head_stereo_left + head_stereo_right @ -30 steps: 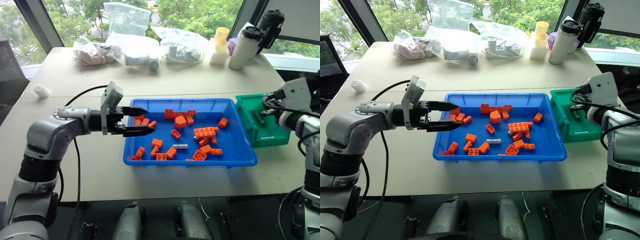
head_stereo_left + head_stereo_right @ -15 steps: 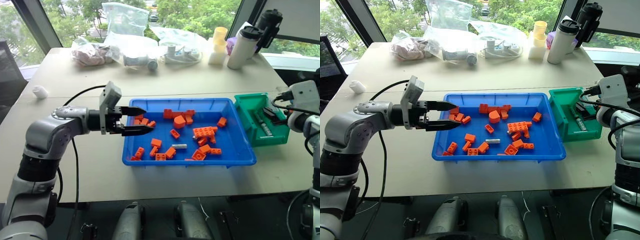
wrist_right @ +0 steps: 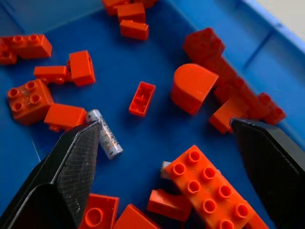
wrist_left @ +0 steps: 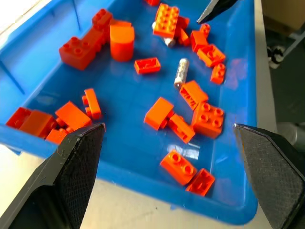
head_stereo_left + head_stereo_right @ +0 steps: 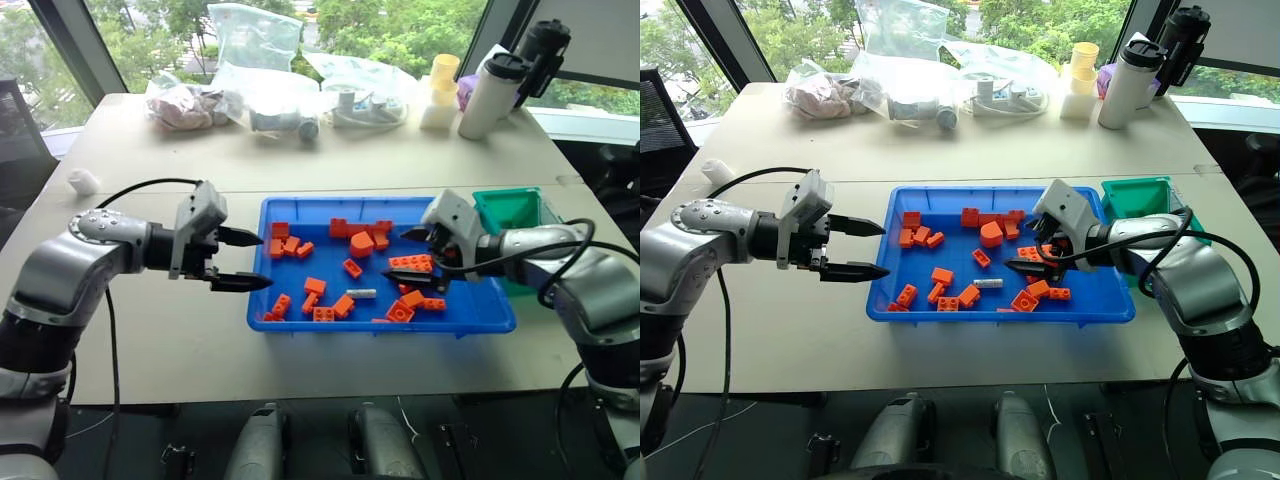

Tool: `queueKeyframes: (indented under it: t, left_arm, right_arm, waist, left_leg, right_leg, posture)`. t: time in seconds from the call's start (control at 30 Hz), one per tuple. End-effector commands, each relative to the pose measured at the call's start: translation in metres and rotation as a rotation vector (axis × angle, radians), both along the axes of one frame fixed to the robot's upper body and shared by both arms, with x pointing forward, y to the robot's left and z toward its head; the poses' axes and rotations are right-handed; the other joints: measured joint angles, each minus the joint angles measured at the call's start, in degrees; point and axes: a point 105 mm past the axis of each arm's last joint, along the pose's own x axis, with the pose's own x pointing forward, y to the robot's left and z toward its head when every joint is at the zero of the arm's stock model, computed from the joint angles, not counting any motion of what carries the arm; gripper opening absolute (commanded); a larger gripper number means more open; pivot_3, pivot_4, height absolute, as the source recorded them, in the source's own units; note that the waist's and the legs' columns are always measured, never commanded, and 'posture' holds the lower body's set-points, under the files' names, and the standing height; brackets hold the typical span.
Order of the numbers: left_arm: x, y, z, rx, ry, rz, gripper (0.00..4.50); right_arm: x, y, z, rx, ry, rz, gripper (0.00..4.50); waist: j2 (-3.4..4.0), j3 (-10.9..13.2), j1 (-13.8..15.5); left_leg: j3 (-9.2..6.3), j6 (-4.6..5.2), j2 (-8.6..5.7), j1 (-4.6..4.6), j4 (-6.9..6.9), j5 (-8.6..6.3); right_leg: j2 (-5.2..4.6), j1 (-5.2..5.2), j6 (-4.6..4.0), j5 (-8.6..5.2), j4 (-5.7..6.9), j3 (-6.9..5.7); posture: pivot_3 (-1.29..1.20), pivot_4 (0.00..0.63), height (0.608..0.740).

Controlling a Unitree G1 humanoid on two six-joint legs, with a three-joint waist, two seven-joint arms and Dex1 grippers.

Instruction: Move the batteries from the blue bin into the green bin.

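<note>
Battery (image 3: pixel 106 134): slim silver cylinder lying flat among orange bricks (image 3: pixel 62 116).

I count two batteries (image 5: pixel 360 293) among about twenty orange bricks (image 5: pixel 411 264), one blue bin (image 5: pixel 300 317), one green bin (image 5: pixel 510 206).

The two head views look forward and down from above the near edge of the surface (image 5: pixel 330 160), sharing the whole blue bin (image 5: pixel 290 322). Each wrist view looks close into that bin from an opposite short end; both share two batteries (image 4: pixel 181 72).
</note>
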Motion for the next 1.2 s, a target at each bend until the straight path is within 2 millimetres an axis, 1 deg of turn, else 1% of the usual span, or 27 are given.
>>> queueKeyframes:
  t: [0.03, 0.3, 0.5, 0.57, 0.63, 0.7, 0.8, 0.87, 0.9, 1.0, 1.03, 1.1, 1.17, 1.2]
  left_arm:
    - [-0.009, -0.003, 0.012, 0.015, -0.056, -0.026, 4.5]
    - [-0.007, -0.002, 0.013, -0.017, -0.063, 0.017, 4.5]
    - [-0.002, -0.003, 0.014, -0.045, -0.064, 0.039, 4.5]
    - [0.001, -0.004, 0.014, -0.058, -0.066, 0.052, 4.5]
    - [0.001, -0.004, 0.014, -0.061, -0.065, 0.054, 4.5]
    - [0.0, -0.004, 0.014, -0.063, -0.065, 0.054, 4.5]
    - [0.002, -0.003, 0.016, -0.075, -0.072, 0.067, 4.5]
    - [0.003, -0.003, 0.017, -0.08, -0.075, 0.07, 4.5]
    - [0.003, -0.003, 0.017, -0.081, -0.075, 0.07, 4.5]
    - [0.004, -0.005, 0.018, -0.085, -0.077, 0.068, 4.5]
    - [0.004, -0.005, 0.018, -0.086, -0.077, 0.067, 4.5]
    - [0.004, -0.006, 0.017, -0.086, -0.077, 0.06, 4.5]
    - [0.004, -0.006, 0.017, -0.086, -0.077, 0.056, 4.5]
    - [0.004, -0.007, 0.018, -0.087, -0.079, 0.052, 4.5]
  right_arm:
    - [0.0, 0.007, 0.003, -0.031, -0.025, 0.072, 4.45]
    - [-0.003, 0.023, -0.014, -0.055, 0.005, 0.181, 4.45]
    - [0.01, 0.038, -0.027, -0.058, 0.011, 0.213, 4.45]
    - [0.013, 0.039, -0.031, -0.072, 0.016, 0.217, 4.45]
    - [0.013, 0.038, -0.039, -0.103, 0.031, 0.24, 3.91]
    - [0.012, 0.036, -0.045, -0.13, 0.039, 0.266, 3.12]
    - [0.008, 0.033, -0.05, -0.162, 0.045, 0.307, 1.53]
    - [0.008, 0.033, -0.048, -0.164, 0.03, 0.311, 0.56]
    - [0.008, 0.033, -0.046, -0.159, 0.022, 0.311, 0.01]
    - [0.01, 0.035, -0.036, -0.14, -0.017, 0.312, 0.03]
    - [0.011, 0.036, -0.028, -0.129, -0.047, 0.311, 0.03]
    - [0.014, 0.039, 0.003, -0.045, -0.12, 0.294, 0.03]
    - [0.016, 0.036, 0.034, 0.048, -0.17, 0.247, 0.03]
    - [0.019, 0.03, 0.047, 0.105, -0.19, 0.2, 0.03]
  waist:
    - [0.0, 0.0, -0.08]
    - [0.0, 0.0, -0.17]
    - [0.0, 0.0, -0.18]
    - [0.0, 0.0, -0.18]
    - [0.0, 0.0, -0.13]
    - [0.0, 0.0, -0.1]
    - [0.0, 0.0, -0.12]
    - [0.0, 0.0, -0.15]
    - [0.0, 0.0, -0.15]
    - [0.0, 0.0, -0.15]
    - [0.0, 0.0, -0.15]
    - [0.0, 0.0, -0.14]
    - [0.0, 0.0, -0.12]
    - [0.0, 0.0, -0.11]
  left_leg:
    - [0.0, 0.0, 0.01, 0.0, 0.0, 0.0]
    - [-0.01, 0.0, 0.04, 0.01, 0.0, 0.0]
    - [-0.01, 0.0, 0.04, 0.02, 0.0, 0.0]
    - [-0.01, 0.0, 0.04, 0.03, 0.0, 0.0]
    - [-0.01, 0.0, 0.03, 0.02, 0.01, 0.0]
    - [-0.01, 0.0, 0.03, 0.02, 0.01, 0.0]
    - [-0.01, -0.01, 0.02, 0.02, 0.01, 0.0]
    - [-0.02, -0.01, 0.03, 0.03, 0.01, 0.0]
    - [-0.01, 0.0, 0.03, 0.04, 0.01, 0.0]
    - [-0.01, 0.0, 0.03, 0.04, 0.01, 0.0]
    - [-0.01, -0.01, 0.03, 0.04, 0.01, 0.0]
    - [-0.02, -0.01, 0.03, 0.03, 0.01, 0.0]
    - [-0.01, -0.01, 0.03, 0.03, 0.01, 0.0]
    - [-0.01, -0.01, 0.03, 0.03, 0.01, 0.0]
  right_leg:
    - [0.0, 0.0, 0.0, 0.0, 0.01, 0.0]
    - [0.05, -0.03, 0.0, 0.0, 0.03, -0.01]
    - [0.06, -0.03, 0.0, 0.0, 0.05, -0.02]
    - [0.06, -0.03, 0.0, 0.0, 0.05, -0.02]
    - [0.05, -0.03, 0.0, 0.0, 0.07, -0.02]
    - [0.04, -0.03, 0.0, 0.0, 0.06, -0.03]
    - [0.04, -0.03, 0.0, 0.0, 0.07, -0.03]
    - [0.05, -0.03, 0.0, 0.0, 0.08, -0.03]
    - [0.05, -0.03, 0.0, 0.0, 0.08, -0.03]
    - [0.04, -0.03, 0.01, 0.0, 0.09, -0.03]
    - [0.04, -0.03, 0.01, 0.0, 0.09, -0.02]
    - [0.04, -0.04, 0.0, 0.0, 0.09, -0.03]
    - [0.04, -0.05, 0.01, 0.0, 0.1, -0.03]
    - [0.03, -0.05, 0.0, 0.0, 0.1, -0.03]
  posture:
    - [0.0, 0.15, 0.74]
    - [0.0, 0.15, 0.74]
    - [0.0, 0.15, 0.74]
    - [0.0, 0.15, 0.74]
    - [0.0, 0.15, 0.74]
    - [0.0, 0.15, 0.74]
    - [0.0, 0.15, 0.74]
    - [0.0, 0.15, 0.74]
    - [0.0, 0.15, 0.74]
    - [0.0, 0.15, 0.74]
    - [0.0, 0.15, 0.74]
    - [0.0, 0.15, 0.74]
    - [0.0, 0.15, 0.74]
    - [0.0, 0.15, 0.74]
